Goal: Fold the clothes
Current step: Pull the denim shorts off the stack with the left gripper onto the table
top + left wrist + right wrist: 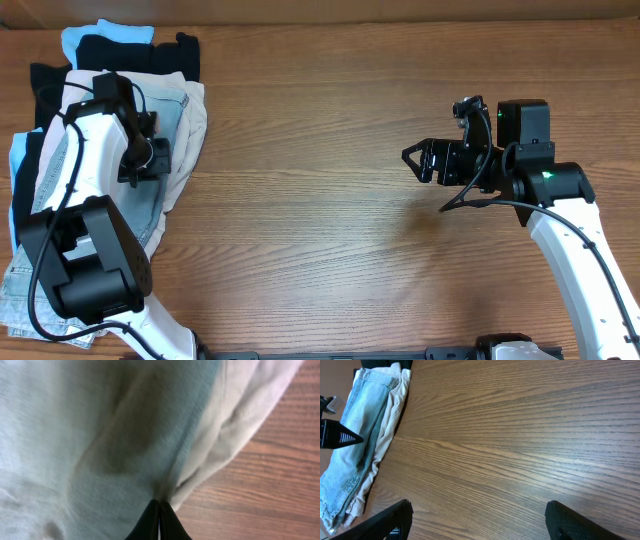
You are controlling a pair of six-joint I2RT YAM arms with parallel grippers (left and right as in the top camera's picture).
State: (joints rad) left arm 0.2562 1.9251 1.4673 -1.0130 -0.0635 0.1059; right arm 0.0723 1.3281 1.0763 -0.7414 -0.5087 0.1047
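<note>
left arm: you have it reaching up the left edge of the bench point(320, 250), elbow folded, wrist bent down onto the clothes heap. your left hand point(150, 156) point(159, 510) has its black fingers pressed together to a narrow point, pinching a fold of the denim shorts point(172, 112) point(100, 435) right at the seam line where they meet the beige shorts point(197, 120) point(235, 425). creases in the cloth run into the fingertips.

right arm: raised from the bench's right edge, forearm level, pointing left. your right hand point(415, 162) point(479, 506) is spread wide and holds nothing, over bare wood well apart from the heap.

materials: the denim shorts are faded light blue with a soft woven weave, lying lengthwise on top of the beige shorts near the far left corner. the beige cloth is smooth and rumpled at its edge. a black garment point(110, 48) lies beyond them. the bench is brown wood grain, matte.
</note>
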